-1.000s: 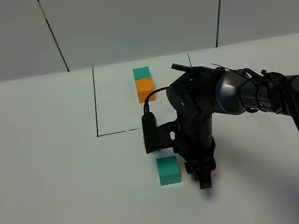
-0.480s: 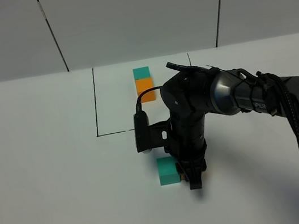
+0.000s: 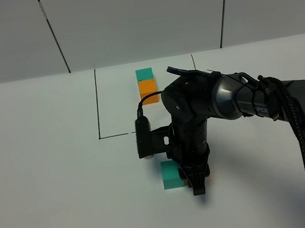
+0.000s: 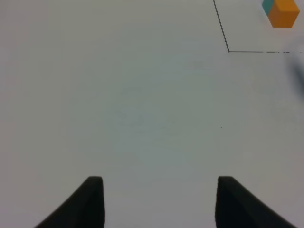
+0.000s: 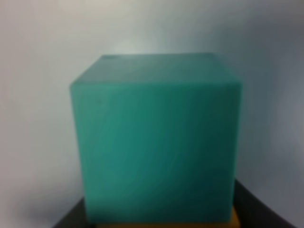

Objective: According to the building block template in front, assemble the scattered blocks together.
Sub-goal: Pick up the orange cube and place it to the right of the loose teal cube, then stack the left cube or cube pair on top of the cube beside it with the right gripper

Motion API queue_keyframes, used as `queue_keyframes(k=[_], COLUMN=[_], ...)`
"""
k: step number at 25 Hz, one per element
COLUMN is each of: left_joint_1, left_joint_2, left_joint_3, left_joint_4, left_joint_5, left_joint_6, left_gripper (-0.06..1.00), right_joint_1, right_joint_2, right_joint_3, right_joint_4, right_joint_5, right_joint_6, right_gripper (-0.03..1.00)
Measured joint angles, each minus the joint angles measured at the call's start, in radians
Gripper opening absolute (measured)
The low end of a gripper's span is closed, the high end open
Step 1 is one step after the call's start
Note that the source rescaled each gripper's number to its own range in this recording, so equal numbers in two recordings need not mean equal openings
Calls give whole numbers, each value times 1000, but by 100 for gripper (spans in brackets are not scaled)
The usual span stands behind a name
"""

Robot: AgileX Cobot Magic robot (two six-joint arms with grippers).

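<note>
The template is a teal cube (image 3: 144,73) joined to an orange cube (image 3: 147,87), standing at the back inside a black outline; it also shows in the left wrist view (image 4: 282,12). The loose teal cube (image 3: 170,174) sits on the table nearer the front. My right gripper (image 3: 196,186) points down at its right side, shut on the loose orange cube (image 3: 183,183), of which only a sliver shows. In the right wrist view the teal cube (image 5: 156,137) fills the frame, touching the orange edge (image 5: 161,224). My left gripper (image 4: 159,194) is open and empty over bare table.
A thin black outline (image 3: 98,108) marks a rectangle on the white table (image 3: 47,184) around the template. The right arm's bulky wrist and camera (image 3: 145,138) hang over the area between the template and the loose cubes. A panelled wall stands behind.
My right gripper has moved left with the orange cube, from a small gap beside the teal cube to right up against its right side. The teal cube has stayed put.
</note>
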State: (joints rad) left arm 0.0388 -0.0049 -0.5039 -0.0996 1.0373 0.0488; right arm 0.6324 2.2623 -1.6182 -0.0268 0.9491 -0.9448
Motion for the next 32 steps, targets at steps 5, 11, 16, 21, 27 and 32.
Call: queue_keyframes(k=[5, 11, 16, 21, 27, 32], left_joint_1=[0, 0, 0, 0, 0, 0], left_joint_2=[0, 0, 0, 0, 0, 0], left_joint_3=[0, 0, 0, 0, 0, 0], left_joint_4=[0, 0, 0, 0, 0, 0], left_joint_5=[0, 0, 0, 0, 0, 0], left_joint_6=[0, 0, 0, 0, 0, 0], left_gripper=[14, 14, 14, 14, 14, 14], right_joint_1=[0, 0, 0, 0, -6, -92], right_joint_2=[1, 2, 1, -54, -204, -360], right_joint_3=[-1, -5, -5, -5, -5, 1], right_joint_4=[0, 0, 7, 27, 38, 125], right_joint_5=[2, 4, 0, -2, 53, 98], right_joint_6=[-1, 0, 14, 90, 308, 509], right_gripper=[13, 13, 47, 98, 100, 100])
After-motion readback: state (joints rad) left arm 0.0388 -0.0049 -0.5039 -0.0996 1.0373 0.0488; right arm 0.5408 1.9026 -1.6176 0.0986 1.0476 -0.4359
